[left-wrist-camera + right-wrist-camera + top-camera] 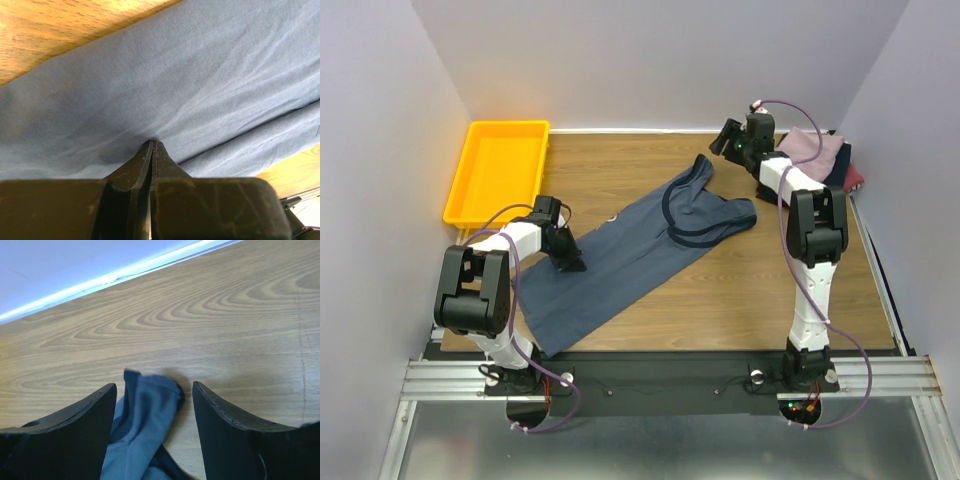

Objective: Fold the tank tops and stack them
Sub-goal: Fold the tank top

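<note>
The slate-blue tank top (620,255) lies spread diagonally across the wooden table, hem near left, straps far right. My left gripper (568,263) is shut, its tips pinching the cloth near the top's left edge. In the left wrist view the closed gripper (152,143) presses into the blue cloth (190,85), and creases run out from it. My right gripper (725,140) is open just beyond the top's far strap (702,170). In the right wrist view the strap end (150,410) lies between the spread fingers of the gripper (154,385), untouched. Mauve-pink (815,148), navy and maroon (857,181) tops are piled at the back right.
A yellow plastic tray (472,190) stands at the back left, next to the left wall. White walls close in the table on the left, back and right. The pile of tops sits close behind the right arm's forearm (785,175).
</note>
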Motion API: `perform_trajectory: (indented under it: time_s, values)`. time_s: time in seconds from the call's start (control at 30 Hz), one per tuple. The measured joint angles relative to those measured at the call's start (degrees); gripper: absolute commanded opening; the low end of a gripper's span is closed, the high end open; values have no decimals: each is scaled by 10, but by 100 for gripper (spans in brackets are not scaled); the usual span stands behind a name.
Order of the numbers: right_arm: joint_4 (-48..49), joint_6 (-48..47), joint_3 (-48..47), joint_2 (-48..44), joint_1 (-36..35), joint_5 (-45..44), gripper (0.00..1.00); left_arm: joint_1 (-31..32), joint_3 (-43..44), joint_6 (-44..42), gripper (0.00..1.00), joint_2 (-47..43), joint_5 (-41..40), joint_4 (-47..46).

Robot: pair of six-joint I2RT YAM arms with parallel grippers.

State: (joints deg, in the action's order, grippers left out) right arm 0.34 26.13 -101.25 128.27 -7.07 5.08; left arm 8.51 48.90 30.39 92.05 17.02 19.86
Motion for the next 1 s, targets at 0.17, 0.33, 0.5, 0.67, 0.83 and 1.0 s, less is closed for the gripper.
perform_trajectory:
  time_s: [0.17, 0.33, 0.5, 0.67, 0.83, 1.0]
  values:
    - [-13, 28, 2, 0, 21, 45, 54, 0, 0, -4, 12, 0, 1, -1]
    - [-28, 38, 72, -37, 30, 29, 46, 0, 0, -6, 12, 0, 2, -2]
    - [-53, 34, 200, -136, 29, -31, 50, 0, 0, -6, 12, -2, 1, -2]
    - [-71, 27, 319, -247, 29, -78, 58, 0, -2, -6, 11, -3, 1, -3]
    - [-71, 24, 371, -306, 29, -116, 62, 0, -3, -8, 11, -3, 3, -5]
    - [-76, 24, 393, -301, 29, -136, 61, 0, -4, -10, 11, -4, 4, -7]
